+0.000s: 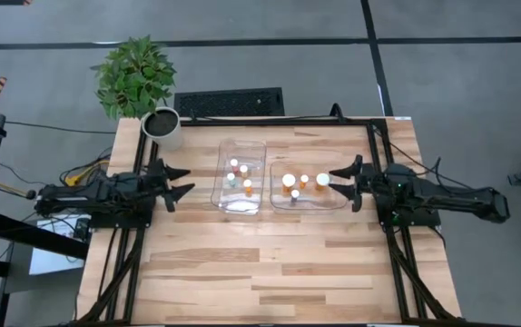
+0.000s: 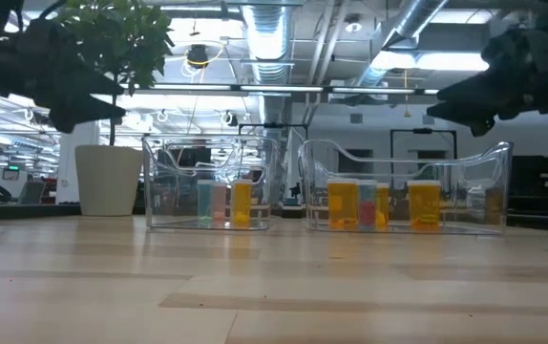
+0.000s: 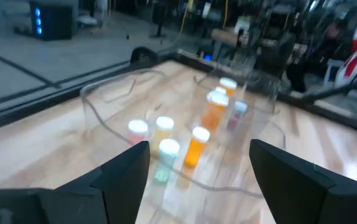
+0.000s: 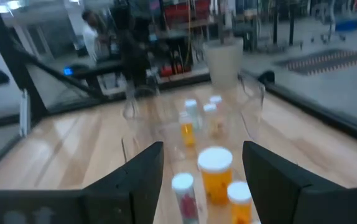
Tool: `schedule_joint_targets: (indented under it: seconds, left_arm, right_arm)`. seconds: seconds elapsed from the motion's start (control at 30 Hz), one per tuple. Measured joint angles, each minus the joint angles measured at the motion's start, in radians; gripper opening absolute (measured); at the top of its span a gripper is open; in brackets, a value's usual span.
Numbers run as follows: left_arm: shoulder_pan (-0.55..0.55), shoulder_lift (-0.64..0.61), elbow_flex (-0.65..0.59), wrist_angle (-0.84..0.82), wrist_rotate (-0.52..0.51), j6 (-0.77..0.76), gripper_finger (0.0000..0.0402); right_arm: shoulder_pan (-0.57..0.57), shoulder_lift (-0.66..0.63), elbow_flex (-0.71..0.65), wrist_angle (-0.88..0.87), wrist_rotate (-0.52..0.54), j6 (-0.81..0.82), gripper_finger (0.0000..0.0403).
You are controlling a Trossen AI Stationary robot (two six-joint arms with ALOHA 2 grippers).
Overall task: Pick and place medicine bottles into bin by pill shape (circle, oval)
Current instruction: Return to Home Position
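Two clear plastic bins stand side by side mid-table. The left bin (image 1: 240,175) holds several white-capped medicine bottles (image 1: 238,174); the right bin (image 1: 308,187) holds several more (image 1: 289,181), two larger (image 4: 215,172). All the bottles stand upright on the bin floors. My left gripper (image 1: 184,185) hovers open left of the left bin, fingers pointing level at it. Right of the right bin my right gripper (image 1: 339,180) hovers open, pointing level at that bin. Neither holds anything.
A white pot (image 1: 163,127) with a green plant (image 1: 135,75) stands at the table's far left corner. A black grille (image 1: 229,102) lies beyond the far edge. Bare wood stretches in front of the bins toward the near edge.
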Motion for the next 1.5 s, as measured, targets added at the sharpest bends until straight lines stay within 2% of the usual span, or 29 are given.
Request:
schedule_joint_targets:
  seconds: [0.1,0.23,0.4,0.67,1.5]
  left_arm:
    - [0.000,0.001,-0.053,0.080,0.002,-0.013,0.0270]
    - [0.000,0.008,-0.064,0.133,0.037,0.006,0.0270]
    - [0.000,0.003,-0.064,0.135,0.082,0.015,0.0270]
    - [0.000,0.003,-0.065,0.136,0.024,-0.005,0.0270]
    - [0.000,0.003,-0.065,0.133,0.035,0.013,0.0270]
  right_arm:
    - [0.000,-0.056,-0.053,0.044,-0.002,0.000,0.0225]
    - [0.000,-0.117,-0.061,-0.011,-0.006,-0.010,0.0225]
    - [0.002,-0.157,-0.062,-0.026,-0.020,-0.041,0.0225]
    - [0.002,-0.160,-0.062,-0.031,-0.018,-0.051,0.0225]
    - [0.001,-0.159,-0.064,-0.034,-0.003,-0.027,0.0225]
